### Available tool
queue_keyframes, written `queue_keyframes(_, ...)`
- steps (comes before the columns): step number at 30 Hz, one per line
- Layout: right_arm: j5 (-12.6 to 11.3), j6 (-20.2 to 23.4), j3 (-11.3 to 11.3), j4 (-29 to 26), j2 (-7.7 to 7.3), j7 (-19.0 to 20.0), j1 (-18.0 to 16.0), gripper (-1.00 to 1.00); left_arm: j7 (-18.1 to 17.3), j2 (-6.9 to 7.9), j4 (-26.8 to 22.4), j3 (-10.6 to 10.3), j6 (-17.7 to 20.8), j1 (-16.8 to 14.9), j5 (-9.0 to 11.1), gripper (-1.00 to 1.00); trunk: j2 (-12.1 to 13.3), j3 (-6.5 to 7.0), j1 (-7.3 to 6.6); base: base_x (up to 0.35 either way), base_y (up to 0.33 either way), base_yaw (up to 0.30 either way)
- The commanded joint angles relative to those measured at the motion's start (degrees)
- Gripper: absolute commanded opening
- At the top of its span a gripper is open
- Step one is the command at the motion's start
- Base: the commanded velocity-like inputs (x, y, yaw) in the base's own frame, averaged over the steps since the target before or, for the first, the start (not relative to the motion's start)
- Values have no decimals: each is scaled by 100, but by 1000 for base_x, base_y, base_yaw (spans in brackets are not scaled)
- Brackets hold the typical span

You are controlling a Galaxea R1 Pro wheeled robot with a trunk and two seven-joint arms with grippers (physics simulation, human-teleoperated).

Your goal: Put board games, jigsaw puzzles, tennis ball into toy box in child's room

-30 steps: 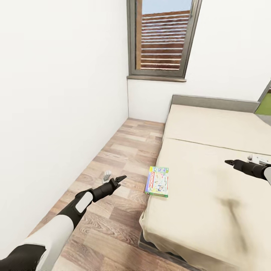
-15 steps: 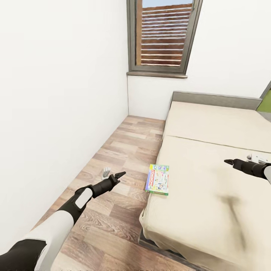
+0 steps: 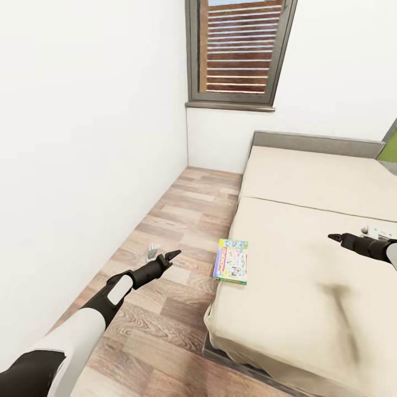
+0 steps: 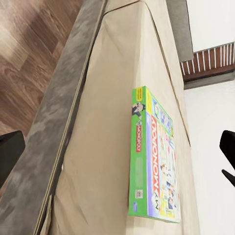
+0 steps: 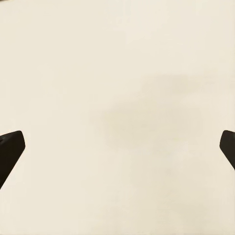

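One board game, a flat green-edged printed box, lies on the bed at the left edge of the beige mattress. In the left wrist view the same board game shows lettered MY MONOPOLY. My left gripper hovers over the wood floor just left of that box, open, its fingers wide apart and empty. My right gripper hangs open above the mattress, to the right of the box, with bare beige cloth between its fingers. The table, the toy box, the jigsaw puzzles and the tennis ball are out of view.
A white wall runs along the left of a narrow strip of plank floor. A small grey part of my left arm shows near its gripper. A window sits in the far wall behind the grey headboard.
The whole picture has slid slightly upward, so the camera has moved. Both arms hold nearly the same pose and the board game has not moved on the bed.
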Motion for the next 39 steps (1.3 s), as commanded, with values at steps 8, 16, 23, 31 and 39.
queue_keyframes(8, 24, 33, -14, -5, 2, 32, 14, 100, 0, 20, -2, -32, -6, -1, 68, 100, -2, -12, -1, 0, 0, -141)
queue_keyframes(16, 24, 35, -15, -7, 2, 32, 20, 100, 0, 24, -4, -31, -19, 3, 70, 100, -2, -15, -1, 0, 0, -233)
queue_keyframes(23, 24, 35, -14, -7, 2, 32, 22, 100, 0, 28, 0, -31, -25, 4, 71, 100, -2, -15, -1, 0, 0, -200)
queue_keyframes(31, 24, 36, -14, -7, 5, 32, 22, 100, 0, 30, -2, -31, -27, 6, 71, 100, -2, -16, -1, 0, 0, -78)
queue_keyframes(39, 24, 36, -14, -7, 10, 32, 22, 100, 0, 26, -2, -31, -29, 7, 67, 100, -2, -16, -1, 0, 0, -26)
